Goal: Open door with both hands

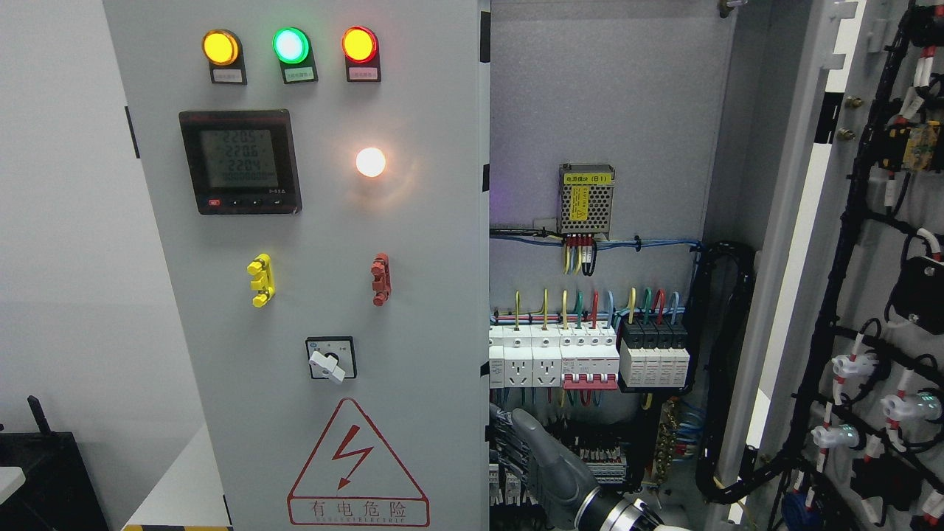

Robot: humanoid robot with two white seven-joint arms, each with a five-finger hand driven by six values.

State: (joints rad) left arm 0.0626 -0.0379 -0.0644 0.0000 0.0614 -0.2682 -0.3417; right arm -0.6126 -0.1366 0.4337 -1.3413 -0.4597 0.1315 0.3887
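The cabinet's left door (332, 243) is a grey panel with three lamps, a meter, a rotary switch and a shock warning triangle; it still covers the left half. The right door (870, 295) is swung wide open at the picture's right, with its wired back showing. My right hand (516, 442) rises from the bottom edge just right of the middle, inside the opening. Its grey fingers (503, 435) hook onto the free edge of the left door low down, partly hidden behind it, while the thumb (535, 442) points up. The left arm is out of view.
Inside the cabinet are a power supply (586, 199), rows of breakers and sockets (582, 358) and cable bundles (726, 354) close behind the hand. A white wall (66, 258) and a black box (40, 479) stand to the cabinet's left.
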